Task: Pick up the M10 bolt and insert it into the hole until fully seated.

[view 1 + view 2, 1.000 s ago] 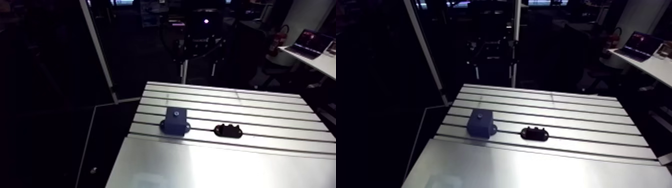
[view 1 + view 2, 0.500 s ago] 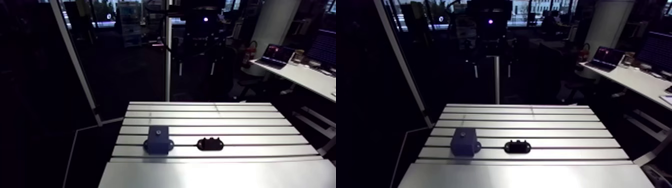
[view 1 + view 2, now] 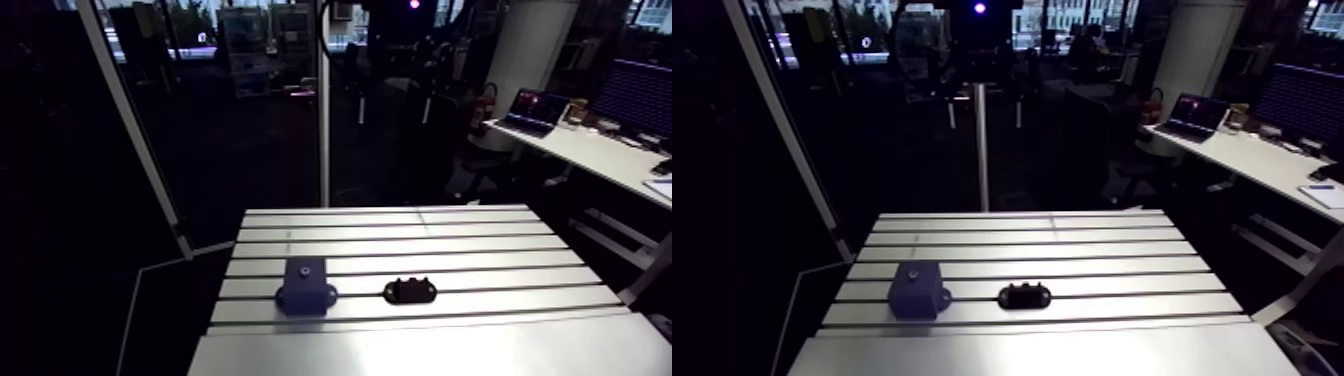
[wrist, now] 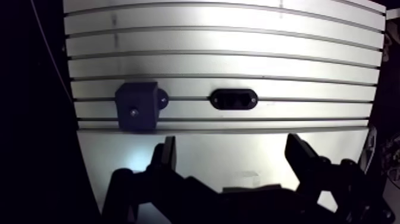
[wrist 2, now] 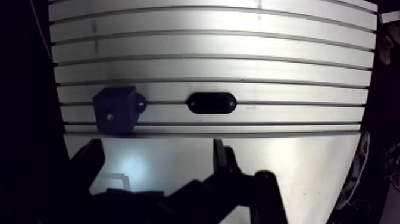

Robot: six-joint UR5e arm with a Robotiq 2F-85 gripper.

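Arm view's swinging vs earlier: I'm repositioning, parts aren't moving. Gripper (image 4: 231,143) hanging spread, empty; ahead of it dark-blue plastic block w/ hole (image 4: 137,105) and black oval holder (image 4: 233,99). M10 bolt prob. in holder, can't confirm.

The pincer (image 5: 157,150), fingers spread, faces a blue block (image 5: 117,110) and black oval piece (image 5: 211,102).

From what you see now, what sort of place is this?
Probably a robotics test bench: a slotted aluminium table, a dark blue block beside a black oval part, and an open two-finger gripper above.
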